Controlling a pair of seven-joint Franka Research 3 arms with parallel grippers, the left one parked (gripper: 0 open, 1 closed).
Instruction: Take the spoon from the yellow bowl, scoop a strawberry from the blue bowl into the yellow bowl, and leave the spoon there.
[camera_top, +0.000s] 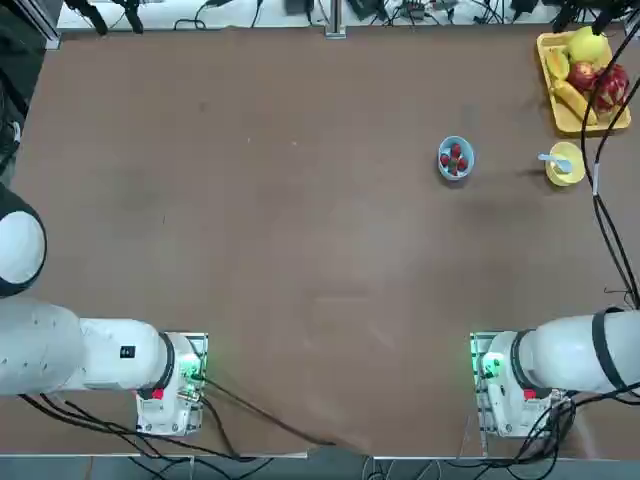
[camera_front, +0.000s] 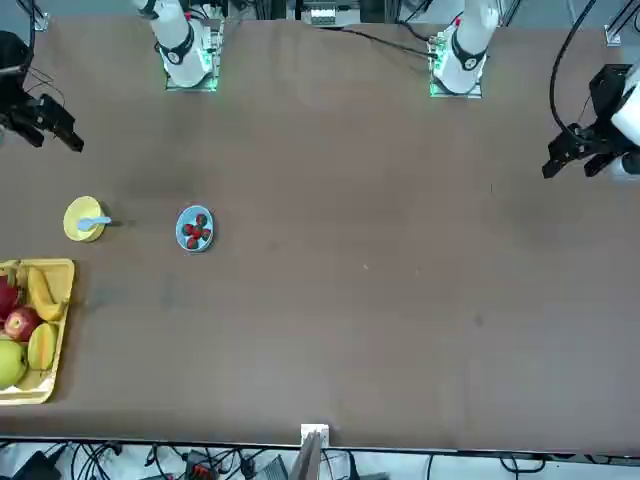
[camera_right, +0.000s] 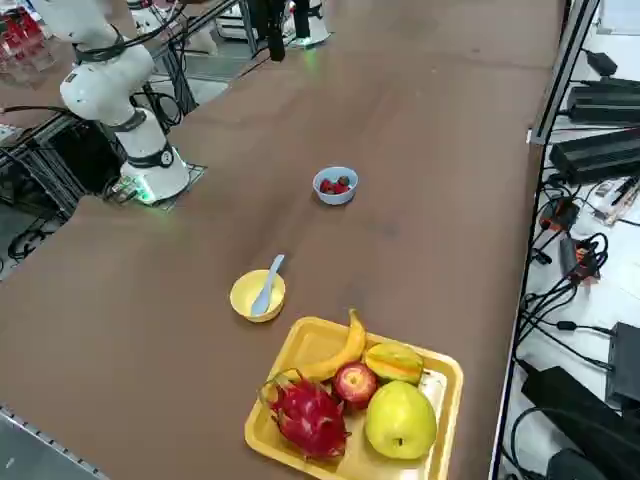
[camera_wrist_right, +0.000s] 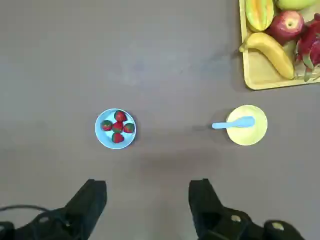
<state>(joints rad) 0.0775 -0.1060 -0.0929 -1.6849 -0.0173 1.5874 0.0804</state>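
Note:
The small yellow bowl (camera_wrist_right: 252, 135) stands near the fruit tray, and the pale blue spoon (camera_wrist_right: 232, 123) lies in it with its handle sticking out over the rim towards the blue bowl. The light-blue bowl (camera_wrist_right: 98, 131) holds several strawberries (camera_wrist_right: 118, 127). In the top view the yellow bowl (camera_top: 570, 172) is at the far right, with the blue bowl (camera_top: 442, 165) to its left. My right gripper (camera_wrist_right: 147, 195) hangs high above the table, open and holding nothing, on the robot's side of both bowls. It also shows at the left edge of the front view (camera_front: 55, 135).
A yellow rectangular tray (camera_wrist_right: 248, 70) with a banana, an apple, a dragon fruit and other fruit sits at the table's far right corner, just beyond the yellow bowl. Cables (camera_top: 600, 200) hang along the right edge. Brown tabletop (camera_top: 300, 220) stretches to the left.

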